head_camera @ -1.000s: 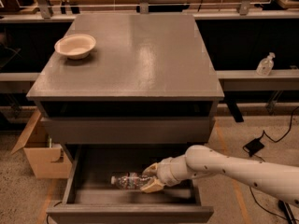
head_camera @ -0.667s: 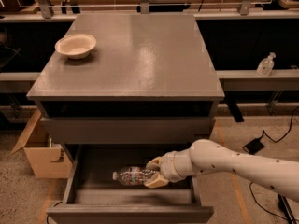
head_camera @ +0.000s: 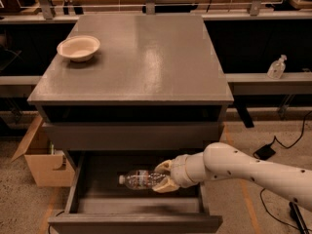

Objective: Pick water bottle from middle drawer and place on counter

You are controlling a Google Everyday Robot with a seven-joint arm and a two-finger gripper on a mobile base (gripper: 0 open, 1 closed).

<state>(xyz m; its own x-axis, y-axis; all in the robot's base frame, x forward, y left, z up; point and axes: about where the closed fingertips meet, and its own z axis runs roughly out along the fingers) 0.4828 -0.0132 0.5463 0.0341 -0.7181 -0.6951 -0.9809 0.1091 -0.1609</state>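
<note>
Fingers (head_camera: 163,166) of the gripper (head_camera: 161,177) pinch the water bottle (head_camera: 139,179) at its bottom end, one above it and one below. The gripper is down inside the open middle drawer (head_camera: 126,204). The bottle lies on its side, going left to right, with its white cap pointing left, away from the fingers. It is clear and crinkly with a dark band. The counter (head_camera: 146,57) is above and behind, so the bottle likely must come up first, then back.
</note>
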